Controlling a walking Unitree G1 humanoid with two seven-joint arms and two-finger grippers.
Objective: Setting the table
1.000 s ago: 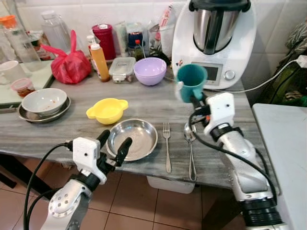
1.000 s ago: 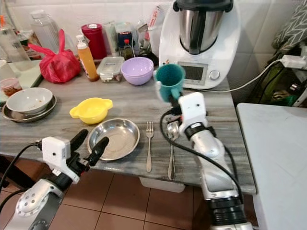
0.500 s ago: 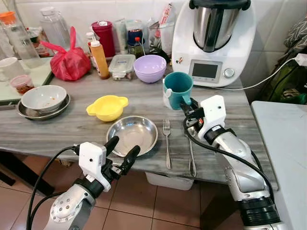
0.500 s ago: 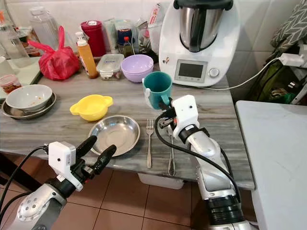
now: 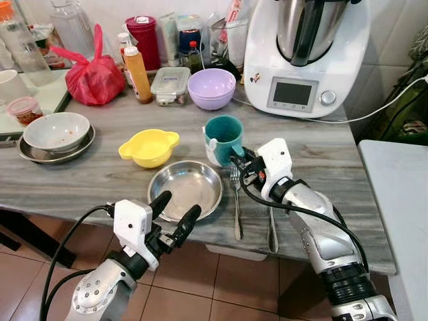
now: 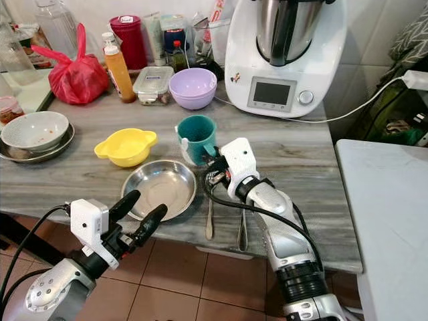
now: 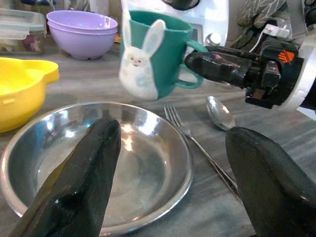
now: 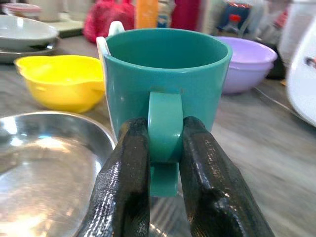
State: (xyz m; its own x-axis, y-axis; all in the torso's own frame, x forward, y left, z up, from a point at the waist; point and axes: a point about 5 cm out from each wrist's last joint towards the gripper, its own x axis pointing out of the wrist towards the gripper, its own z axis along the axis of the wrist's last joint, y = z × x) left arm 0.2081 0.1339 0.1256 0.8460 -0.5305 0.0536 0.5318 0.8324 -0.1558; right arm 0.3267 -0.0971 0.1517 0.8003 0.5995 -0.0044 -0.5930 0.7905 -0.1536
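- Right gripper (image 8: 165, 163) pinches the handle of the teal cup (image 5: 223, 138), held just behind the steel plate (image 5: 185, 191) beside the fork (image 5: 235, 200)
- Left gripper (image 5: 175, 212) hovers at the table edge (image 5: 80, 200), fingers spread wide, holding nothing

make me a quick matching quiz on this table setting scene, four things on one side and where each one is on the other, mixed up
Things:
1. teal mug
2. fork
3. purple bowl
4. left hand

Places or states:
A. open, at the table's near edge by the steel plate
B. lying just right of the steel plate
C. gripped by its handle in the right hand
D. at the back of the table, beside the white kitchen machine

Pairs: 1-C, 2-B, 3-D, 4-A
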